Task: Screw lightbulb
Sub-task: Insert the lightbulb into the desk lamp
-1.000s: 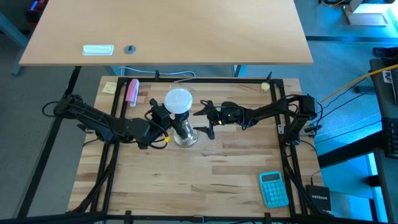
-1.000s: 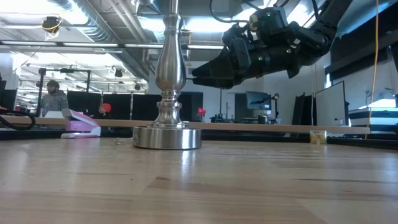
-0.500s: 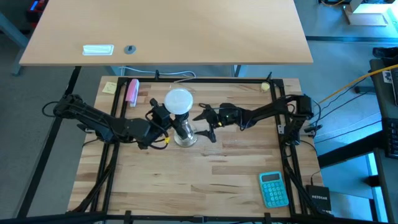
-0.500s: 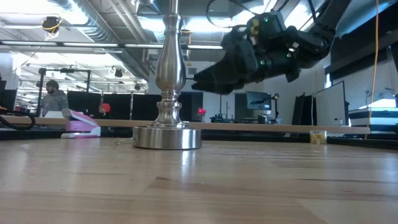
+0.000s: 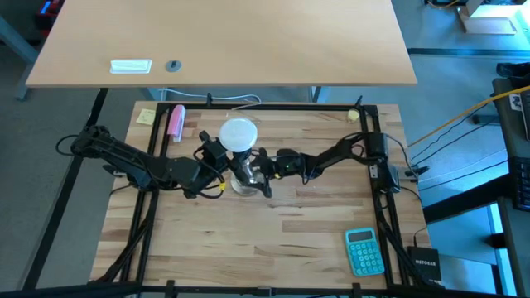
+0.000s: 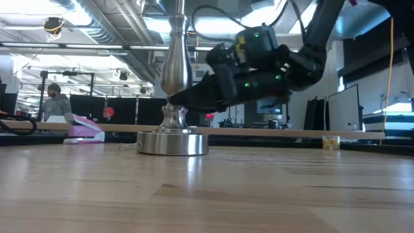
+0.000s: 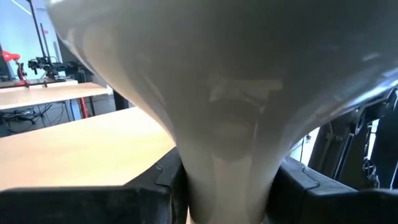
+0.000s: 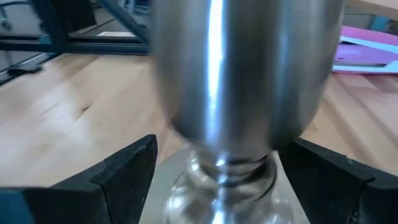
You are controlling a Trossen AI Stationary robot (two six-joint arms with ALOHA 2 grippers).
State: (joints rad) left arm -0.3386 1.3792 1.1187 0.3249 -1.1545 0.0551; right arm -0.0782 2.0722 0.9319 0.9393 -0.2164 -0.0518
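The white lightbulb (image 5: 238,134) stands upright, globe up, over the shiny metal socket stand (image 6: 175,71). The stand rests by its round base (image 6: 173,142) on the table. Its top and the bulb's lower end are hidden in every view. My left gripper (image 5: 222,156) reaches in level from the table's left and is shut on the bulb. My right gripper (image 6: 184,101) comes from the table's right and is open. Its fingers (image 8: 127,171) stand on either side of the stand's narrow lower stem (image 8: 229,165) without touching it. My left gripper pinches the lightbulb's narrow neck (image 7: 227,155) between its two fingers (image 7: 163,180), just below where the globe tapers. The fingers come level from the table's left. The bulb stands upright with its globe above the fingers; what is below the hold is hidden.
A blue calculator (image 5: 364,251) lies near the table's front right corner. A pink object (image 5: 175,122) and a yellow note (image 5: 146,116) sit at the far left. A second table (image 5: 248,41) stands beyond the far edge. A person (image 6: 57,100) shows far behind in the room.
My right gripper has moved down and toward the table's left, from beside the upper part of the stand to its lower stem, which its open fingers now flank. The bulb, the stand and my left gripper have stayed in place.
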